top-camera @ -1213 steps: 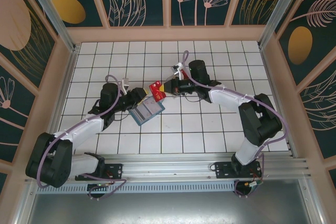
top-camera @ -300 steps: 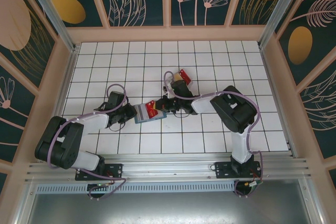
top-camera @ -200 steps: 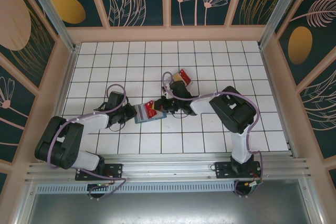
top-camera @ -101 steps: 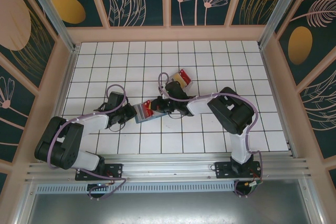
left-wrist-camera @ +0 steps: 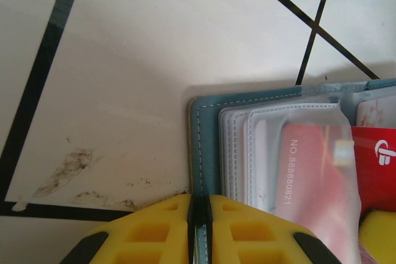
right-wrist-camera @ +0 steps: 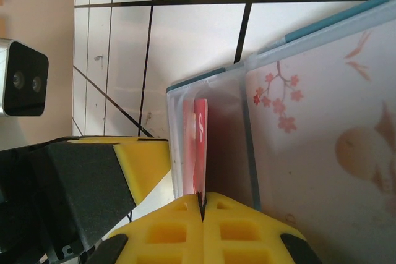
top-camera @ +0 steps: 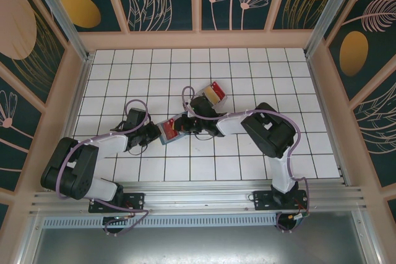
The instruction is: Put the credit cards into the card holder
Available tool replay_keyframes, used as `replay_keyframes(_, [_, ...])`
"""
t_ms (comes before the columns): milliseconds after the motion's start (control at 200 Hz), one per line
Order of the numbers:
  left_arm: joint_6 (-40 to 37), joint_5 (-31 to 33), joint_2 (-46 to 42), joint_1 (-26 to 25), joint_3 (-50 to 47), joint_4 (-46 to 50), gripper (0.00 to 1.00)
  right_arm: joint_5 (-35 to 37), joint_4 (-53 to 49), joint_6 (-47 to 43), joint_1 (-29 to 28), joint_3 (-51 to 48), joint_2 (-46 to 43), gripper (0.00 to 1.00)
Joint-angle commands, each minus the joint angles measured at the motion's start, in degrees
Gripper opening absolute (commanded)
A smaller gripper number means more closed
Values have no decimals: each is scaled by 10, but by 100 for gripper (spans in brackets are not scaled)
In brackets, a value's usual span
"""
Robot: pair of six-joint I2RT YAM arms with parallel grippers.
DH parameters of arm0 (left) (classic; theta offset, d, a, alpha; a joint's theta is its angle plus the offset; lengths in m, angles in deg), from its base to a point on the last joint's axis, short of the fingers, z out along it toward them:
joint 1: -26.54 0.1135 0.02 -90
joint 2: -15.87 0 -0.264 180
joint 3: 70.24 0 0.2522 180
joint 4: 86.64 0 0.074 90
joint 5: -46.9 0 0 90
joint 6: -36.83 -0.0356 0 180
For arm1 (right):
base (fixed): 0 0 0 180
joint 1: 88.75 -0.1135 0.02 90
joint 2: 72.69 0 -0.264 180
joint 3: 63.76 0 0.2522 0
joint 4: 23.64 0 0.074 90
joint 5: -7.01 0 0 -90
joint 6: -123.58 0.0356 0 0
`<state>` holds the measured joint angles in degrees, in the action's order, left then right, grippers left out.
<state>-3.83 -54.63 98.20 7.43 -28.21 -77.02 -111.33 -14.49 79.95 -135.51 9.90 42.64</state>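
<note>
A teal folding card holder (top-camera: 164, 134) with clear plastic sleeves lies open on the tiles. My left gripper (top-camera: 154, 132) is part open around its stitched teal edge (left-wrist-camera: 201, 146), yellow fingertips (left-wrist-camera: 154, 230) astride the cover. My right gripper (top-camera: 180, 125) is shut on a red credit card (right-wrist-camera: 200, 146), held edge-on with its far end inside a clear sleeve. In the left wrist view, the red card (left-wrist-camera: 315, 171) shows through the sleeve, its bare end (left-wrist-camera: 376, 165) sticking out. A yellow-gold card and another red one sit in a small clear box (top-camera: 214, 93) behind the right arm.
White tiled floor (top-camera: 204, 165) with dark grout, walled by patterned panels on three sides. The right arm's forearm (top-camera: 238, 120) lies low across the middle. My left gripper's yellow finger (right-wrist-camera: 139, 165) sits close beside the sleeve in the right wrist view.
The right gripper has slid left with the red card, pushing it further into the sleeve. The holder has turned slightly. The left gripper has closed partway.
</note>
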Motion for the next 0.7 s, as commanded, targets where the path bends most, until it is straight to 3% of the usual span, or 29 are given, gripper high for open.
replay_keyframes(0, [5,-26,9,-2,-3,2,16,-2,-31,-23,-12,16,19,2])
replay_keyframes(691, [1,-17,7,-2,-6,8,15,-49,-133,-116,17,83,27,3])
